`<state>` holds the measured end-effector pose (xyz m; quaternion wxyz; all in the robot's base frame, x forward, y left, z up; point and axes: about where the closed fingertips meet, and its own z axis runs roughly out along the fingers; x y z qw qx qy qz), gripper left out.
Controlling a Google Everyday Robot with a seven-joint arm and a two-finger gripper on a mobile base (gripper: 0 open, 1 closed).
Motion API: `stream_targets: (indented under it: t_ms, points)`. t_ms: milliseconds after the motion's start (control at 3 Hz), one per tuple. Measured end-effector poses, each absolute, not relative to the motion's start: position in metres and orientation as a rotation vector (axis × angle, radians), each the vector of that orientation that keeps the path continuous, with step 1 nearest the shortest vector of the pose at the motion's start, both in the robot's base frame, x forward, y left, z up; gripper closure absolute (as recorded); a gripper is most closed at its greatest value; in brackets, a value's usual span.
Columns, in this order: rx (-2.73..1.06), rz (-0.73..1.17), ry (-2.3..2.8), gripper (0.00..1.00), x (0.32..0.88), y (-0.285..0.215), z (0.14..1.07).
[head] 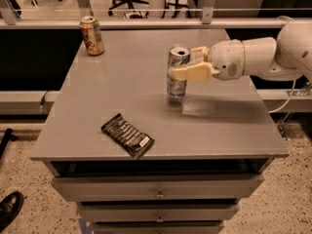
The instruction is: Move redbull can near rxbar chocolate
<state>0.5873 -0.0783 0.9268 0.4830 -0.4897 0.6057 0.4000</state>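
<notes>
Upright redbull can (177,84) clamped in end effector (181,65) reaching from right over mid worktop (234,130), rxbar (127,135) near-left, well apart, orange can (92,35) far left.

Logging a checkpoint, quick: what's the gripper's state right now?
Gripper: jaws closed on the redbull can, over the table, right of centre.

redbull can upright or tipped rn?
Upright. The redbull can has its top up, sides vertical. The gripper holds it mid-height, fingers shut on it, over the table. Base touching it or not: cannot tell.
</notes>
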Motion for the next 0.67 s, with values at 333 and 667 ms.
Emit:
stream_targets:
  t_ms: [333, 667]
  points:
    - [-1.251, 1.069, 1.439, 1.0, 0.548, -0.048, 0.913]
    - [-1.291, 1.152, 1.398, 1.0, 0.519, -0.018, 0.908]
